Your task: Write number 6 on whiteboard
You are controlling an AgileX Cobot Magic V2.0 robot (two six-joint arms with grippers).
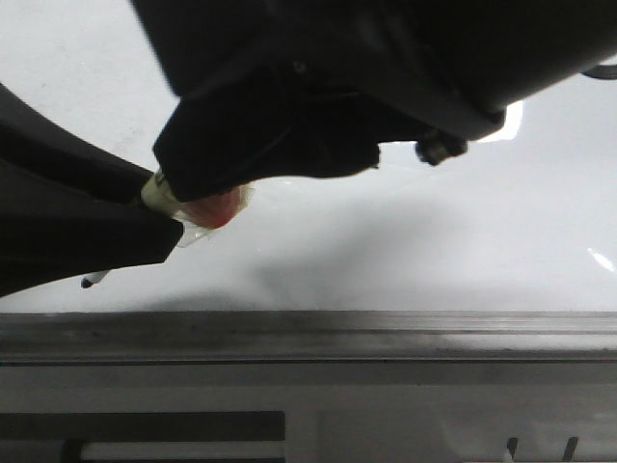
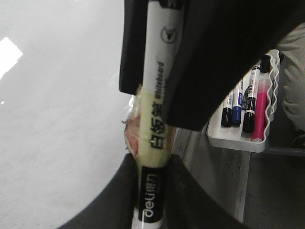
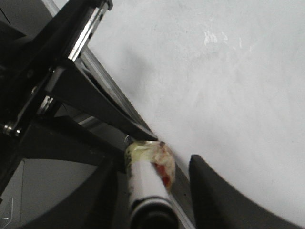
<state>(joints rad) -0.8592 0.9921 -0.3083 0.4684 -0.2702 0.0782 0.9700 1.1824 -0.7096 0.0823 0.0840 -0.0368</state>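
The number 6: can't make out any stroke, the arms cover much of the whiteboard (image 1: 434, 241). The visible board is glossy white with glare patches, and a grey edge rail (image 1: 308, 333) runs along its near side.

The marker (image 2: 155, 129) is white-bodied with a black band and has yellowish tape with a red patch around its middle. A small dark tip (image 1: 93, 280) pokes out under the left arm, over the board just above the rail.

The left gripper (image 2: 151, 167) is clamped on the marker's black-band end. The right gripper (image 3: 157, 171) straddles the other end; I can't tell whether it's actually gripping.

Beside the marker, off the board, a white tray (image 2: 238, 140) holds black, blue and pink pens.
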